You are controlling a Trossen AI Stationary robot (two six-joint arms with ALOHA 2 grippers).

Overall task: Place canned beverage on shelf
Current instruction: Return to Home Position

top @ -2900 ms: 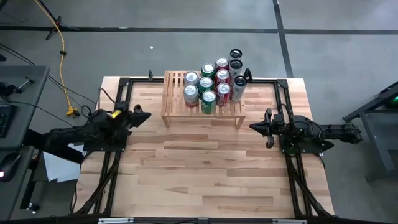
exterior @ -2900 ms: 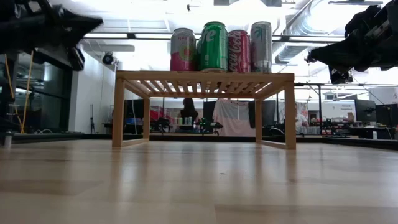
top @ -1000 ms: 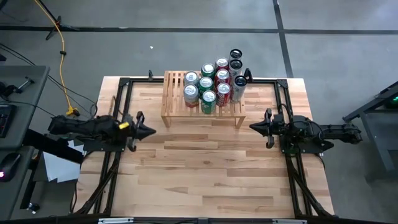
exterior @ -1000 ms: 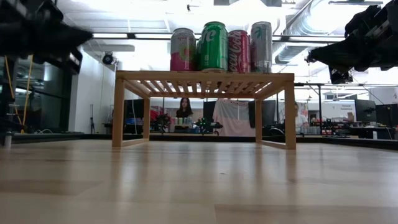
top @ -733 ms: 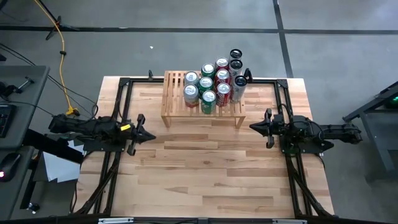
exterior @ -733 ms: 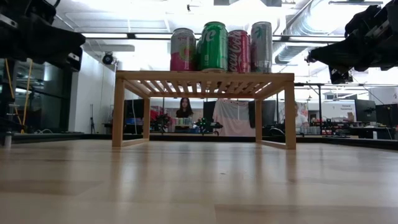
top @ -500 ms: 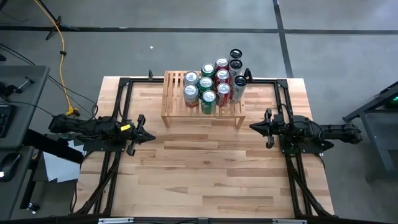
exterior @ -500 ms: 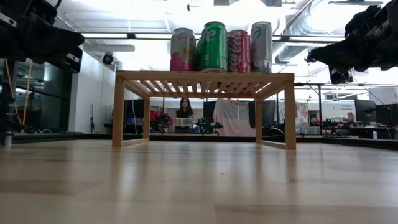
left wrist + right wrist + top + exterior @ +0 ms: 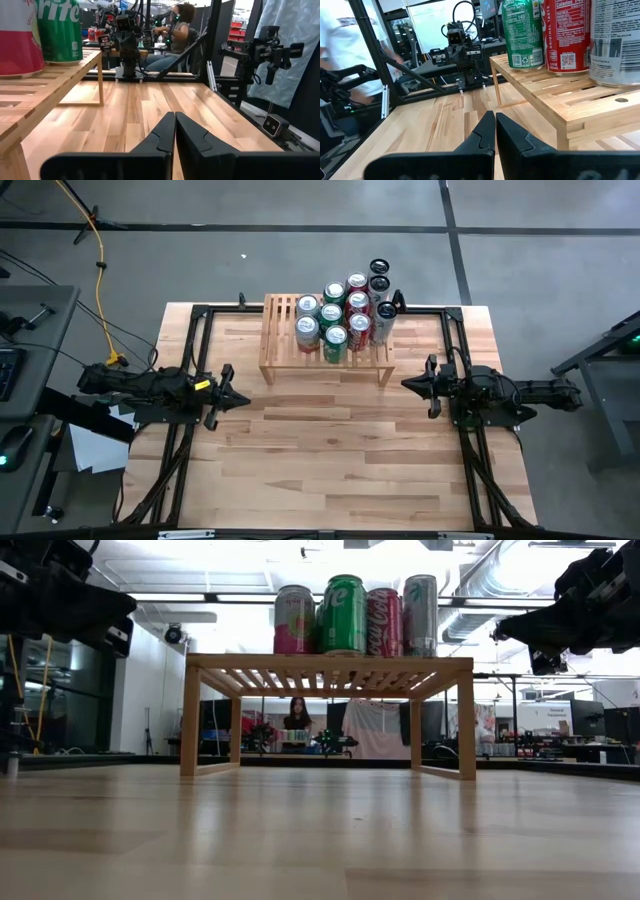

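Left arm (image 9: 140, 385) is stretched out low over the left edge of the table (image 9: 330, 450), pointing in toward the middle. The left gripper (image 9: 236, 397) hangs above the wood, well clear of everything, and its wrist cam shows the two dark fingers (image 9: 162, 132) pressed tight together.

Middle-back of the table is the shelf (image 9: 280, 330), and all the cans (image 9: 340, 315) stand upright on its slatted top, bunched toward its right half in neat rows; the left part of the slats is bare. From table height you get a pink can (image 9: 294, 620), a green one (image 9: 343, 615), a red one (image 9: 382, 622) and a silver one (image 9: 419, 615) side by side. A person (image 9: 297, 710) shows in the room beyond, framed under the shelf.

Right arm (image 9: 520, 395) mirrors the left, reaching in from the right edge. The right gripper (image 9: 408, 383) sits just off the shelf's front right corner, not touching it, fingers (image 9: 482, 132) closed against each other too.
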